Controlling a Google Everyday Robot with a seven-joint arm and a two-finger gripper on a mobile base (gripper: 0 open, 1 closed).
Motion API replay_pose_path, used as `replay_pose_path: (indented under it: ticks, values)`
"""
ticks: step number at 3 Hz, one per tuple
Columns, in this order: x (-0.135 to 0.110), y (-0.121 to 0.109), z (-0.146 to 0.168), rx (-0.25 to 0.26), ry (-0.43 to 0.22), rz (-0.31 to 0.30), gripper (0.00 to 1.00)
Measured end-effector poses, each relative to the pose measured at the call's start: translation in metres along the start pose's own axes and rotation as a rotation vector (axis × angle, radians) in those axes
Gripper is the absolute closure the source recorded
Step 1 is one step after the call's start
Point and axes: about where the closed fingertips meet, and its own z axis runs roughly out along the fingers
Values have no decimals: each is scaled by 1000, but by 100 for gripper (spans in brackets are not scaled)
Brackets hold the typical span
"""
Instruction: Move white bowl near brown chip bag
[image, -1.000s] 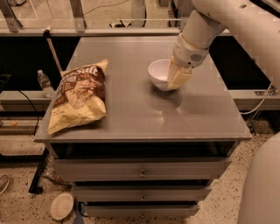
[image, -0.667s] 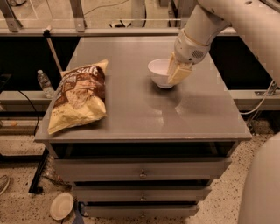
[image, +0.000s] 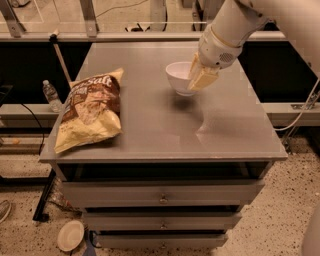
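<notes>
The bowl (image: 178, 75) was held by its 3 o'clock rim in the closed gripper (image: 201, 79), seemingly just off the table (image: 225, 130), best carried level toward 9 o'clock, short of the bag (image: 92, 107).

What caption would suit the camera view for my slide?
The tool holds the white bowl by its rim just above the grey table; the brown chip bag lies apart at its edge.

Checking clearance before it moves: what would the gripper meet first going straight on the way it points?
The gripper points down, jaws closed on the right rim of the white bowl. Beyond the bowl it holds, the tabletop right below comes first; the gap is hard to judge.
</notes>
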Motion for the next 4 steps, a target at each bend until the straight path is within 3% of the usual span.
replay_pose_path:
  ticks: [1,3,4]
  values:
    - [-16,5,5,1,-37,-58,100]
    - [-116,30,12,29,-236,-360,100]
    - [-152,48,38,-32,-256,-473,100]
